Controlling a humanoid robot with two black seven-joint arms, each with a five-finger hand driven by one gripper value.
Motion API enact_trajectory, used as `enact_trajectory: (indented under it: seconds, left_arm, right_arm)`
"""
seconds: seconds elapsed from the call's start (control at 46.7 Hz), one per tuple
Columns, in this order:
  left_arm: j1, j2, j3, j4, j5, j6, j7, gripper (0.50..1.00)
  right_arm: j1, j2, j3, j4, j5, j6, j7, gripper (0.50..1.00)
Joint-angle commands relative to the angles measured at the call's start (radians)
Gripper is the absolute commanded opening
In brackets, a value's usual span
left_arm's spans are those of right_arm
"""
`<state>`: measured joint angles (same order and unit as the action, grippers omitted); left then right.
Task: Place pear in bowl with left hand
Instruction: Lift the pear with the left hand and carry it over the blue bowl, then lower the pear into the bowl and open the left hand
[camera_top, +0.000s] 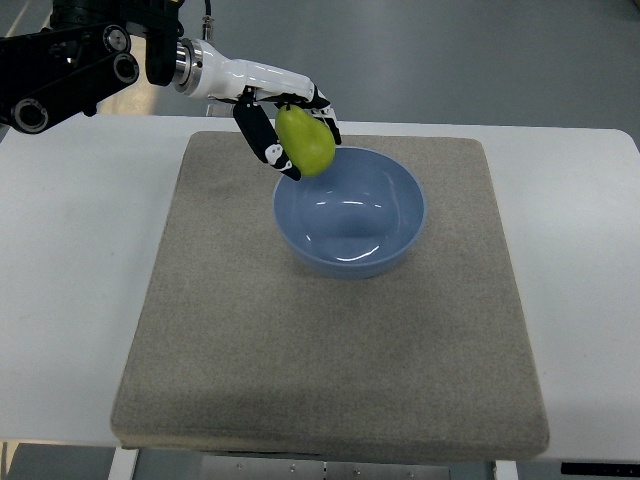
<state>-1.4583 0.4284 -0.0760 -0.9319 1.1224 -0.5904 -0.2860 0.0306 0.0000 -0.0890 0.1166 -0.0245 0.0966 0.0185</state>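
The pear (305, 141) is gripped by the curled fingers (262, 137) of the left hand (285, 125). Just below and right of the hand, a blue bowl (398, 235) is seen on a grey mat (330, 350) laid over the white tabletop (70, 270); the pear is held over its upper-left rim.

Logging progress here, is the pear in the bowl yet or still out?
Out. The green pear is held in the left hand over the blue bowl's upper-left rim; the bowl is empty.

No readable text, label, brand, number or sign shows on anything in view.
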Motion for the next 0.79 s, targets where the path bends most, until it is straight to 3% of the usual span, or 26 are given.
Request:
enact_trajectory:
  seconds: [0.0,0.171,0.214,0.3,0.449,0.514,0.556,0.77]
  left_arm:
    - [0.003,-0.006,-0.001,-0.042,0.049,0.000,0.001,0.500]
    - [0.013,-0.042,-0.001,-0.050,0.074,0.001,0.001,0.510]
    - [0.016,-0.043,-0.001,-0.047,0.074,0.001,0.001,0.557]
    - [0.021,-0.045,0.001,-0.045,0.074,0.003,0.002,0.700]
    - [0.036,-0.045,0.001,-0.047,0.070,0.001,0.002,0.885]
    - [0.044,-0.045,0.001,-0.045,0.065,0.001,0.002,0.898]
    - [0.045,-0.045,0.001,-0.045,0.056,0.001,0.002,0.951]
    - [0.065,-0.043,-0.028,-0.039,0.033,0.003,0.004,0.966]
  right_arm:
    - [0.000,0.000,0.000,0.000,0.000,0.000,0.000,0.926]
    - [0.000,0.000,0.000,0.000,0.000,0.000,0.000,0.924]
    - [0.000,0.000,0.000,0.000,0.000,0.000,0.000,0.926]
    - [0.000,0.000,0.000,0.000,0.000,0.000,0.000,0.926]
    - [0.000,0.000,0.000,0.000,0.000,0.000,0.000,0.926]
    - [0.000,0.000,0.000,0.000,0.000,0.000,0.000,0.926]
    - [0.000,0.000,0.000,0.000,0.000,0.000,0.000,0.926]
    - [0.000,0.000,0.000,0.000,0.000,0.000,0.000,0.926]
